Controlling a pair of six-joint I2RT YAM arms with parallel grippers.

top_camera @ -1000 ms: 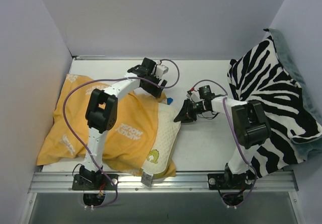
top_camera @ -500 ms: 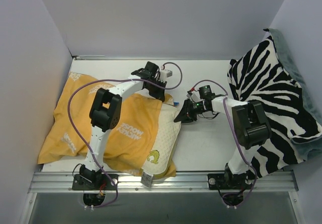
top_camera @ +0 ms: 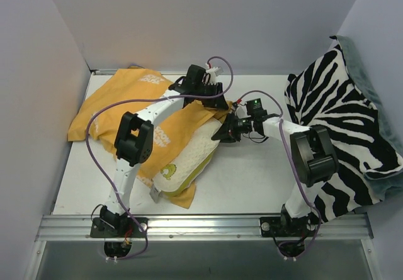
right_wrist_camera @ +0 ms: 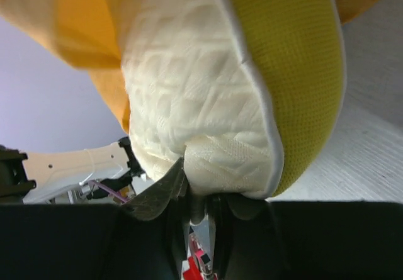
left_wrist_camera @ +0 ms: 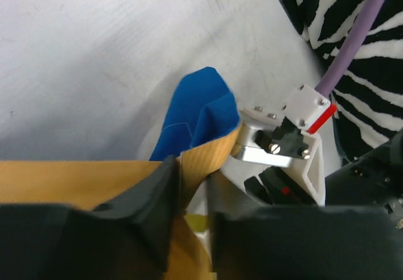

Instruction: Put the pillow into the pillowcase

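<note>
pillow is lying partly inside the pillowcase on the table, with its right long side and near end poking out. left gripper is pinching the pillowcase hem. right gripper is clamping the pillow's far edge. insertion looks roughly half done, and the exposed part is waiting to be covered.

Zebra blanket heaped at table right edge.

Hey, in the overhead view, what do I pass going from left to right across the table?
pillowcase → pillow → right gripper → zebra-striped blanket
</note>
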